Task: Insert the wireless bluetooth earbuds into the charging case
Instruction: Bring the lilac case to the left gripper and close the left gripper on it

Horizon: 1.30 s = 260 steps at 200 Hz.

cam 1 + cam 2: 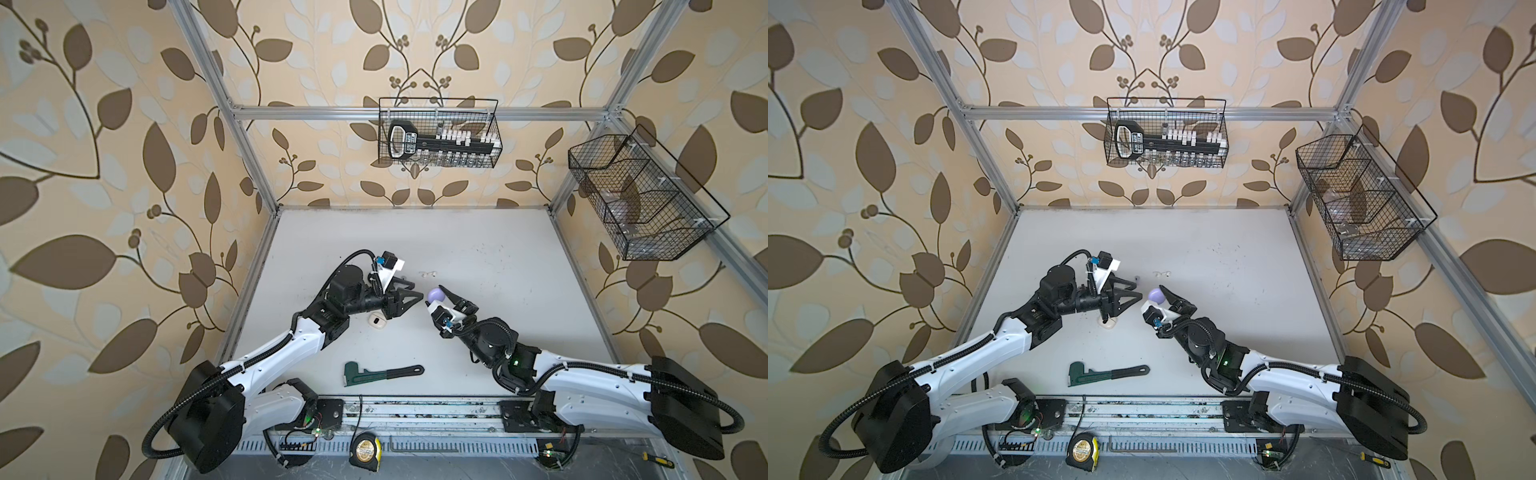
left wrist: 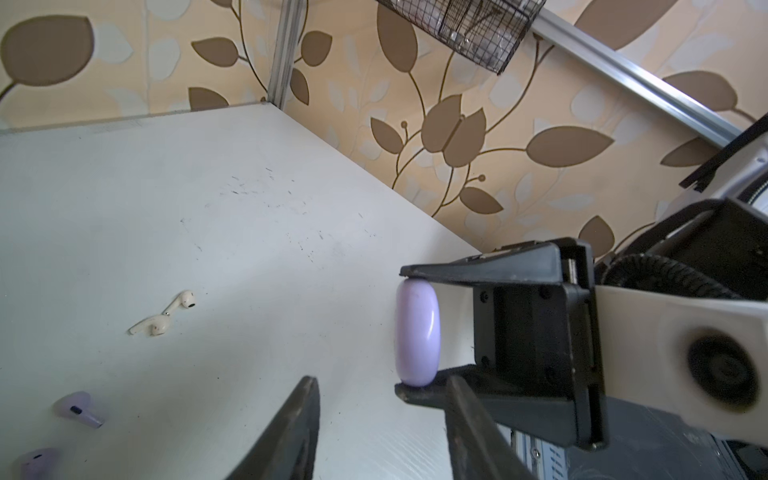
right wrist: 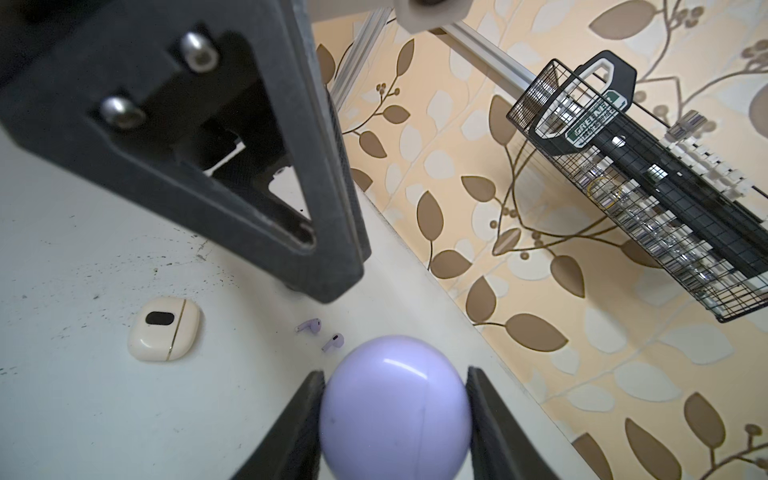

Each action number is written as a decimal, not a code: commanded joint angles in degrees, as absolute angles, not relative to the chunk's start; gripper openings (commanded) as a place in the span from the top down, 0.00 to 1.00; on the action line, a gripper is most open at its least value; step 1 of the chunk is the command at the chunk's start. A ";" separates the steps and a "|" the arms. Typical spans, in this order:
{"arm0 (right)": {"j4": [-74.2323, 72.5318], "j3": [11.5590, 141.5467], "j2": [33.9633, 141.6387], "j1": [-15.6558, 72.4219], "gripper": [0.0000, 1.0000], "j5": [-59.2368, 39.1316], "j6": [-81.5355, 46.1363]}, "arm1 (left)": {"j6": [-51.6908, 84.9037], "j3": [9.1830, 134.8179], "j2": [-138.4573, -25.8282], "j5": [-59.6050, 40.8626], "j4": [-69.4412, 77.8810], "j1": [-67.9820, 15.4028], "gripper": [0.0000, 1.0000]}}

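Observation:
My right gripper (image 3: 395,382) is shut on a closed lilac charging case (image 3: 395,411), held edge to edge above the table (image 1: 498,257); the case (image 1: 436,294) shows in both top views. My left gripper (image 2: 382,384) is open and empty, with its tips just left of the case (image 2: 417,332). One of its fingers (image 3: 324,232) looms in the right wrist view. Two lilac earbuds (image 3: 309,325) (image 3: 333,342) lie on the table beyond the case. Two white earbuds (image 2: 183,300) (image 2: 149,326) lie together farther back.
A closed cream case (image 1: 376,321) lies under the left wrist. A green pipe wrench (image 1: 382,371) lies near the front edge, with a tape measure (image 1: 365,449) past the rail. Wire baskets hang on the back wall (image 1: 438,133) and the right wall (image 1: 640,199).

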State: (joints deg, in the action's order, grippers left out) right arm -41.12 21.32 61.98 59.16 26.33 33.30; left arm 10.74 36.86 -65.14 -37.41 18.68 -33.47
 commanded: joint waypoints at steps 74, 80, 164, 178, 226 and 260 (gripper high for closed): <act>-43.28 20.52 61.72 59.75 0.89 24.93 35.89 | 4.13 44.89 -70.04 -40.46 9.23 -36.77 0.56; -43.17 20.71 61.82 59.80 0.89 24.89 35.94 | 4.09 45.12 -70.32 -40.52 8.91 -36.79 0.56; -44.49 20.28 62.44 60.82 0.88 25.77 37.49 | 2.87 48.43 -73.91 -43.26 5.08 -37.58 0.61; -44.14 20.61 62.57 60.80 0.88 25.55 37.47 | 2.68 48.73 -74.41 -43.48 4.60 -37.70 0.62; -44.35 20.47 62.41 60.84 0.88 25.52 37.62 | 2.31 49.46 -75.36 -44.38 3.91 -37.98 0.66; -44.69 20.20 62.39 60.83 0.87 25.83 37.46 | 2.28 49.75 -75.73 -45.07 3.95 -37.97 0.74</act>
State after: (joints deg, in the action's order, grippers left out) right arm -41.19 20.91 62.41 60.42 25.91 36.73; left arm 3.81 48.01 -75.31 -43.13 4.32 -37.21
